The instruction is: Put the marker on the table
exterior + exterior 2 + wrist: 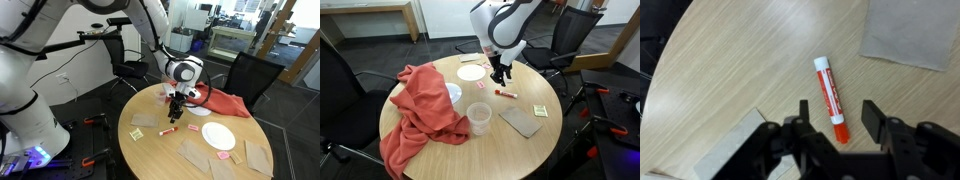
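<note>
The red and white marker lies flat on the light wood round table. It also shows in both exterior views. My gripper is open and hovers well above the marker; in the wrist view its fingers frame the marker's red cap end from above without touching it. In an exterior view the gripper hangs over the table's middle, and in the other it sits near the white plate.
A white plate, a red cloth, a clear cup, grey-brown mats and small tags lie on the table. Black chairs stand around it.
</note>
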Available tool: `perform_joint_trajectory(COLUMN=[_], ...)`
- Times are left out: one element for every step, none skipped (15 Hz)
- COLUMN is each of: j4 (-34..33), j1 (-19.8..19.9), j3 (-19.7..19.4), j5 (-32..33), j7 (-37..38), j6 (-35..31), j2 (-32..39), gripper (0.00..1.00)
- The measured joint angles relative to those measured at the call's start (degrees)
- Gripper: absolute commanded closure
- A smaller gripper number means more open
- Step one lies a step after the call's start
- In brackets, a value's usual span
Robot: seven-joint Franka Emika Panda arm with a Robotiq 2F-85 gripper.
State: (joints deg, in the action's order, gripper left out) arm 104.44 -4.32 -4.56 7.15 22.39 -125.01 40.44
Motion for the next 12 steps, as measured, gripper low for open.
perform_joint_trajectory(j4=[-0.29, -0.48, -0.68, -0.86, -1.04, -1.18, -1.30, -1.37, -1.39, -1.39, -1.39, -1.39], j1=[-0.02, -0.04, -0.07, -0.11, -0.15, -0.19, -0.23, -0.26, -0.30, -0.34, -0.39, -0.46], j3=[0.00, -0.01, -0.01, -0.01, -0.02, -0.02, -0.04, -0.05, -0.09, -0.14, -0.18, -0.24], j5=[0.00, 0.00, 0.00, 0.00, 0.00, 0.00, 0.00, 0.00, 0.00, 0.00, 0.00, 0.00], j7=[0.45, 0.61, 0.68, 0.71, 0.72, 0.74, 0.76, 0.79, 0.86, 1.04, 1.45, 1.55], j6=[0.01, 0.01, 0.01, 0.01, 0.01, 0.01, 0.01, 0.00, -0.02, -0.03, -0.03, -0.03], j2=[0.09, 0.09, 0.09, 0.09, 0.09, 0.08, 0.07, 0.07, 0.07, 0.07, 0.07, 0.07], gripper=[0.03, 0.00, 0.00, 0.00, 0.00, 0.00, 0.00, 0.00, 0.00, 0.00, 0.00, 0.00])
